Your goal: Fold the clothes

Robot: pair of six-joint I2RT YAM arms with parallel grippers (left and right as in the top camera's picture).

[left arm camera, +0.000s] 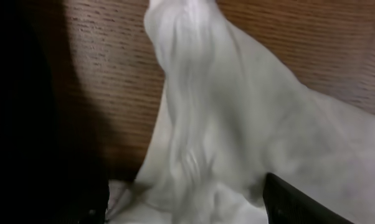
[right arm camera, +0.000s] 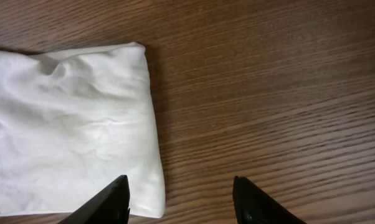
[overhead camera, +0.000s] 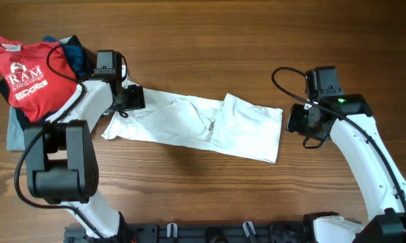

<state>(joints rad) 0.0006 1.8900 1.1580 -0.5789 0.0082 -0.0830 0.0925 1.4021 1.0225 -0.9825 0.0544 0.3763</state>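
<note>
**White shirt lies in a long band, a gripper at each end**

Your shirt [overhead camera: 203,128] lies on the wood surface [overhead camera: 210,47], folded into a long band. It runs left to right and dips slightly toward its right end. A raised fold crosses it just right of its middle.

The left gripper [overhead camera: 134,98] sits at the shirt's upper left corner. In its wrist view the fingers [left arm camera: 296,202] stand wide apart, with white cloth bunched loosely between them. That view is blurred.

The right gripper [right arm camera: 181,202] hangs just off the shirt's right end, jaws parted and holding nothing. One of its fingers is above the shirt's edge and the other is over bare wood.

Beyond the shirt's left end, and not touching it, a red shirt [overhead camera: 27,74] with white lettering tops a heap of dark blue and grey clothes [overhead camera: 75,52].
</note>
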